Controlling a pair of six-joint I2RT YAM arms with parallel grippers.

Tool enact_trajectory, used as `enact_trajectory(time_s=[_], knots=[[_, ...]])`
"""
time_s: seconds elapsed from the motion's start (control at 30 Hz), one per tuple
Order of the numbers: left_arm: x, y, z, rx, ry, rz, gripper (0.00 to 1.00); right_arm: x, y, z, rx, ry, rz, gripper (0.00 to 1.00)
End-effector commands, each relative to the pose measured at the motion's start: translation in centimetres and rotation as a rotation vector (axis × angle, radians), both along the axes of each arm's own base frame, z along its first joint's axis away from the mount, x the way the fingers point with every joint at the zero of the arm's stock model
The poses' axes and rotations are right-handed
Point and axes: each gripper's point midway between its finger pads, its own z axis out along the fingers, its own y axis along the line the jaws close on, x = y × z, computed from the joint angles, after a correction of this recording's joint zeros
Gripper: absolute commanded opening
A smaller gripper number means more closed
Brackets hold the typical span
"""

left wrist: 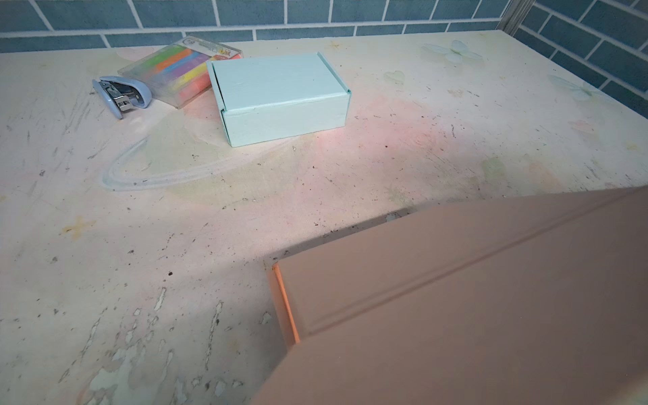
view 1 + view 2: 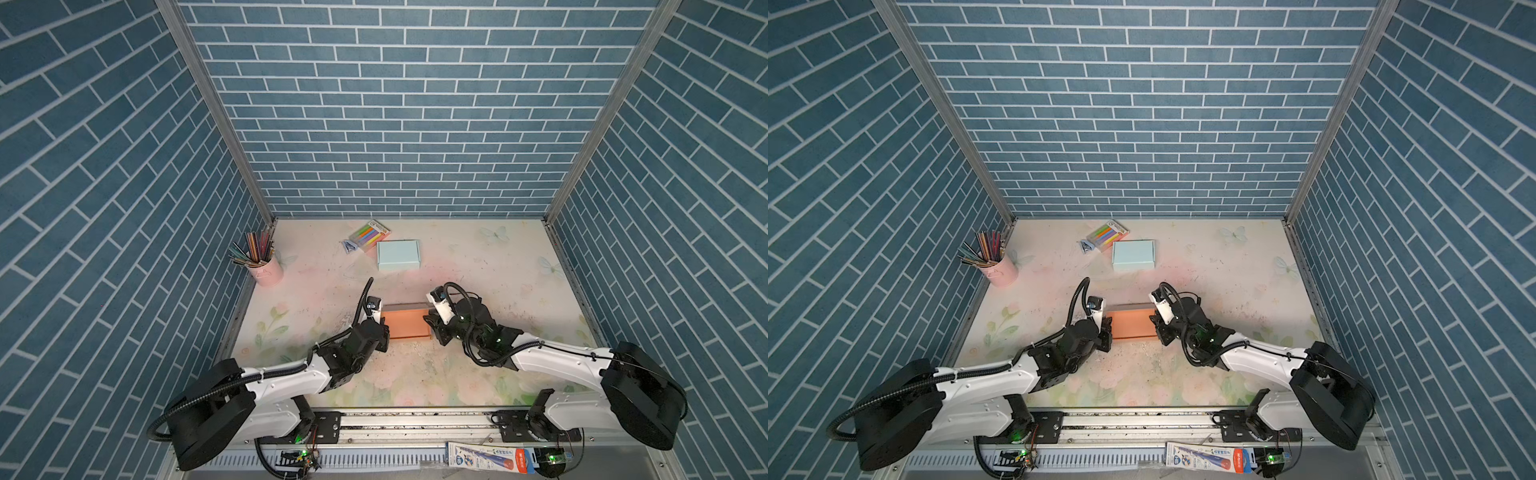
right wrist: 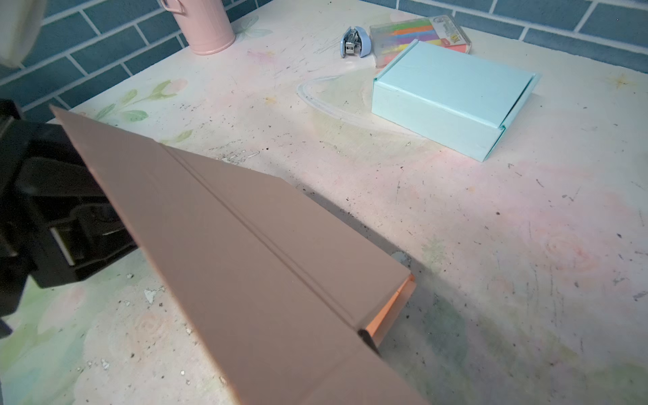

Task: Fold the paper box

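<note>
Blue brick-pattern walls close the worktop (image 2: 478, 282) on three sides, and its surface has a pale, scratched flower print. The orange paper box (image 2: 405, 326) stands on the near half, about in the middle, and its creased panel fills much of both wrist views.

The left gripper (image 2: 384, 330) is at the box's left end and the right gripper (image 2: 432, 328) at its right end. The left jaws are almost shut and the right ones partly open, but for both I cannot tell whether they hold the cardboard, because the fingers are hidden.

Farther away, well apart, lies one closed light blue box (image 2: 398, 254). At its far left corner is one clear pack of highlighters (image 2: 371, 235), and just left of that one small blue stapler (image 2: 349, 246). One pink cup (image 2: 268, 270) with coloured pencils stands far left, by the wall. So I count two boxes, one pack, one stapler and one cup.
</note>
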Motion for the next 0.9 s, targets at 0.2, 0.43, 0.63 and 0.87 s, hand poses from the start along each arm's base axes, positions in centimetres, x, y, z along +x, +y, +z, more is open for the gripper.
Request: enact_trajectory(time_s=[0.2,0.43,0.63,0.87], knots=[[-0.8,0.4,-0.8,-0.006,-0.025,0.016,0.13,-1.1,-1.3,-1.0,0.042,0.065,-0.068,0.35],[-1.0,0.6,-0.9,-0.002,-0.038,0.023,0.12,-2.3,-3.0,-1.3,0.085,0.07,-0.09,0.52],[-2.3,-0.6,-0.8,-0.023,-0.024,-0.055,0.21,-3.4,-3.7,0.3,0.141,0.019,-0.05,0.58],[-5.3,0.4,-1.8,-0.073,0.098,-0.111,0.88,-4.3,-4.5,2.9,0.203,-0.045,-0.032,0.59]])
